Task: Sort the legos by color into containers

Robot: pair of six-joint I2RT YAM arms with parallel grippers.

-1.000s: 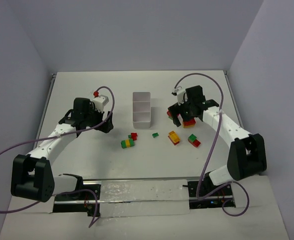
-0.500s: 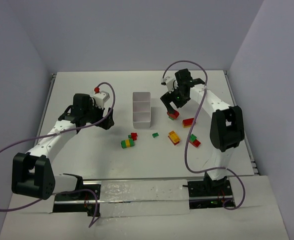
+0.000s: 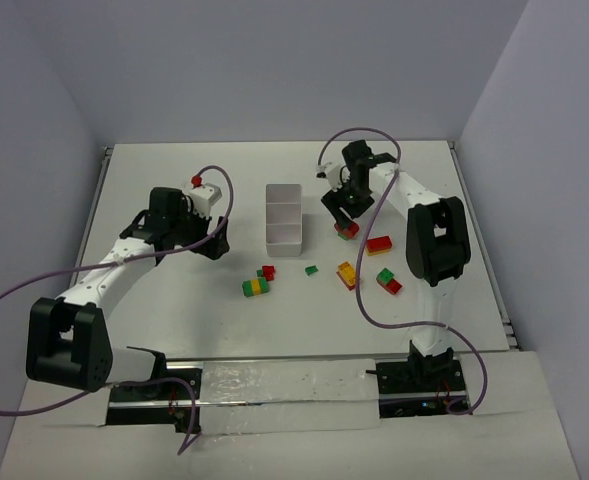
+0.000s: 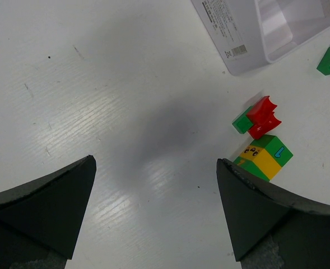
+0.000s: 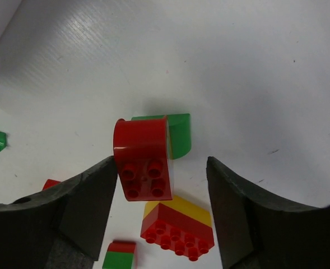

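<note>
The white three-compartment tray [image 3: 284, 215] stands at mid-table, and no brick shows inside it. My right gripper [image 3: 346, 212] is open just right of the tray, low over a red-and-green stack [image 3: 347, 230]. In the right wrist view the gripper [image 5: 162, 162] straddles this stack [image 5: 142, 157], which rests against the left finger and is not gripped. A red-and-yellow brick [image 5: 179, 224] lies nearer. My left gripper [image 3: 212, 243] is open and empty left of the tray. Its wrist view [image 4: 154, 162] shows a red brick [image 4: 263, 115] and a green-yellow brick [image 4: 265, 157].
More loose bricks lie in front of the tray: a green-yellow stack [image 3: 256, 287], a red one [image 3: 267, 272], a small green one [image 3: 312, 269], a yellow-red stack [image 3: 348, 274], a red-yellow brick [image 3: 378, 244] and a green-red stack [image 3: 388, 281]. The tray's corner [image 4: 254, 28] shows in the left wrist view.
My right arm has swung its elbow inward, and its gripper has moved down and left, off the red-yellow brick and to the red-and-green stack. The left arm has barely shifted.
</note>
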